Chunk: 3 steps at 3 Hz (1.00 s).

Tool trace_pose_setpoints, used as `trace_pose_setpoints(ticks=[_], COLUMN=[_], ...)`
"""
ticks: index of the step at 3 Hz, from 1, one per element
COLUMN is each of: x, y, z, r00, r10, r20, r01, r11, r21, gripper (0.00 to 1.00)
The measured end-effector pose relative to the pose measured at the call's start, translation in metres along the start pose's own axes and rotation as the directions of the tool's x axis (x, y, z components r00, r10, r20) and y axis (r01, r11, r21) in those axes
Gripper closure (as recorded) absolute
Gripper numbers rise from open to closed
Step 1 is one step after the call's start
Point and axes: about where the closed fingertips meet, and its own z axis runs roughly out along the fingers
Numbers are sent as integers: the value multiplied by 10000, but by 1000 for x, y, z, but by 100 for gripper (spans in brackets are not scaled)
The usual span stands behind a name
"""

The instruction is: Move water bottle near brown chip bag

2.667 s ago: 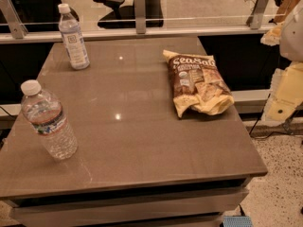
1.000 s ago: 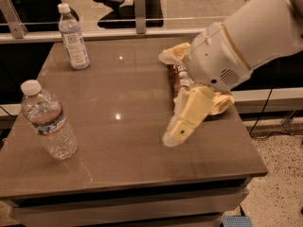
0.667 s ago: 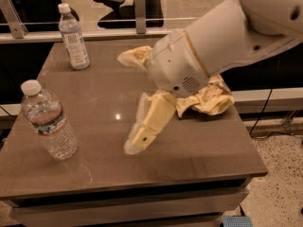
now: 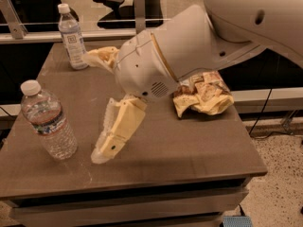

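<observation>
The water bottle (image 4: pixel 48 123) stands upright at the front left of the table, clear and ribbed, with a white cap and a dark label band. The brown chip bag (image 4: pixel 204 94) lies at the right side of the table, partly hidden behind my arm. My gripper (image 4: pixel 96 106) hangs over the middle left of the table, just right of the water bottle and apart from it. It is open and empty: one cream finger (image 4: pixel 115 132) points down toward the front, the other (image 4: pixel 100 57) reaches back to the left.
A slimmer bottle with a tall white label (image 4: pixel 72 37) stands at the table's back left corner. My large white arm (image 4: pixel 199 37) covers the middle and back right. The brown table (image 4: pixel 189 150) ends at a front edge, with a railing behind.
My arm came in from the right and swept left across the table, past the chip bag, to just beside the water bottle. The bottles and bag have not moved.
</observation>
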Motion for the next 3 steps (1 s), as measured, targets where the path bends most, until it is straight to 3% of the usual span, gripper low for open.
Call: trace_pose_setpoints(ticks=[1, 3], x=[6, 9], y=[-8, -48], z=[16, 81], r00=[9984, 9847], r10=[-237, -447], r20=[516, 1684], r01=[241, 530], r11=[9997, 9976], r21=[-75, -450], gripper=[0, 0])
